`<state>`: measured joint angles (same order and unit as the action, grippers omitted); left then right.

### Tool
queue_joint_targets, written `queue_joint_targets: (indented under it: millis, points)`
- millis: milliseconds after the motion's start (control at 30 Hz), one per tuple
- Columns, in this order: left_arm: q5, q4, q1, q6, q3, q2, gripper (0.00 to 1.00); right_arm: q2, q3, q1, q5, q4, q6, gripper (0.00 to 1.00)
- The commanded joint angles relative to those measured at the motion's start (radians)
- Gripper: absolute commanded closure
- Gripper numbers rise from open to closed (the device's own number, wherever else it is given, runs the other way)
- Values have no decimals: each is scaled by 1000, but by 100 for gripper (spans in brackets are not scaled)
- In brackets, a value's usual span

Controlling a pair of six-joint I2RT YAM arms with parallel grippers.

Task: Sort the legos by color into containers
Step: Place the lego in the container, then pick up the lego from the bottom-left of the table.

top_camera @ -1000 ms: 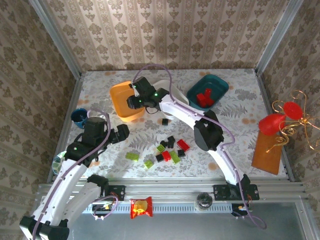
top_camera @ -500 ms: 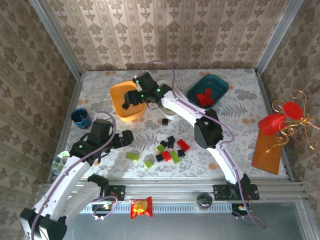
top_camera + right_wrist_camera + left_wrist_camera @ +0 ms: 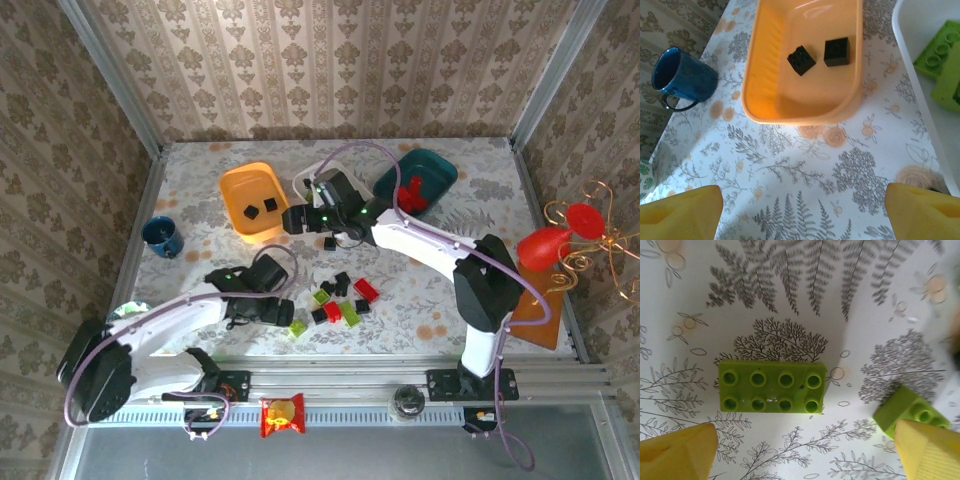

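Right wrist shows 2 black legos [image 3: 801, 60] in 1 orange tub [image 3: 805, 107]

I see the right gripper [image 3: 293, 219] is no longer above the orange tub [image 3: 238, 188]. It is now just beside it with the jaws apart, and two black bricks [image 3: 801, 60] lie uncovered inside. The left gripper [image 3: 804, 452] has swung to the right and now hovers over a lime green brick [image 3: 771, 386].
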<state>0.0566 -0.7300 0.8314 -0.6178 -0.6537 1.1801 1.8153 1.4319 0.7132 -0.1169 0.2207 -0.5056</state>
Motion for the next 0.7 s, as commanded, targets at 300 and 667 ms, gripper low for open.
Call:
queue_joint_targets:
  millis: [300, 667]
  points:
    - [76, 85, -35, 27, 24, 94, 17, -130, -134, -24, 26, -53, -21, 14]
    - [39, 121, -64, 38, 45, 176, 26, -170, -171, -40, 37, -58, -20, 14]
